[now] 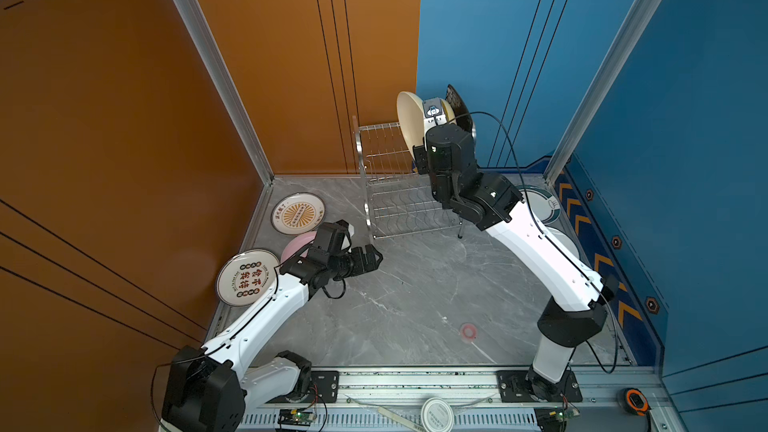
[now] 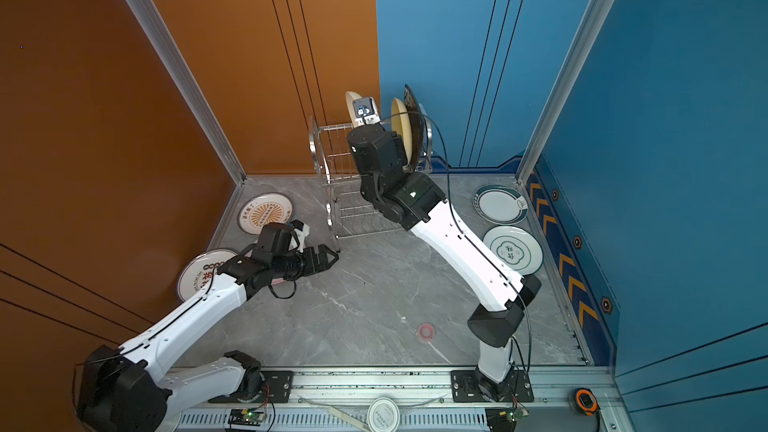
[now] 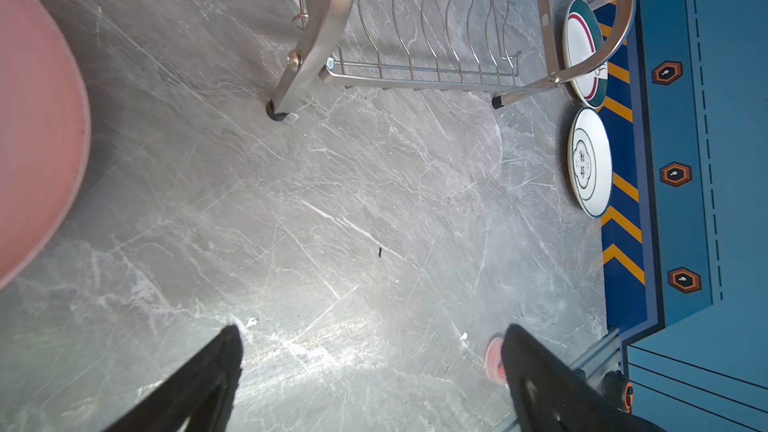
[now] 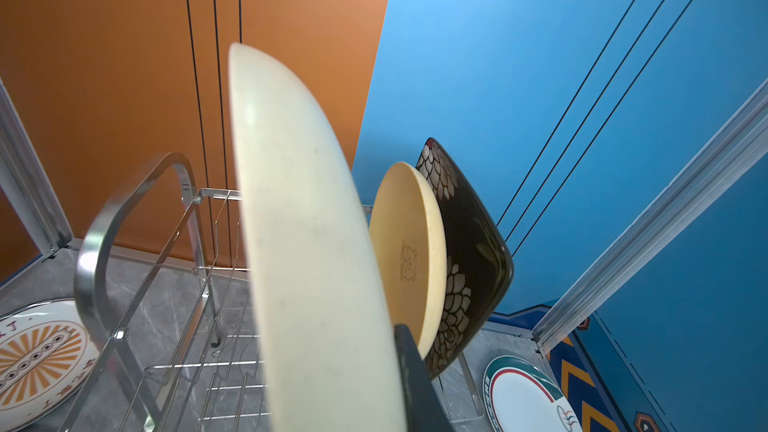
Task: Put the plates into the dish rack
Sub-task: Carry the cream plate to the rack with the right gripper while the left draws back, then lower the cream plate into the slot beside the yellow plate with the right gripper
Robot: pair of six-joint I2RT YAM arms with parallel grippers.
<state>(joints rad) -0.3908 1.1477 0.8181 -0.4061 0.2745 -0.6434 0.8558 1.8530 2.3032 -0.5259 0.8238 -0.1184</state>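
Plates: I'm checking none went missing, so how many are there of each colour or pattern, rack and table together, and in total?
Round cream-yellow plates: 2
Square black floral plate: 1
Round pink plate: 1
Round white teal-rimmed plates: 2
Round white orange-printed plates: 2
Total: 8
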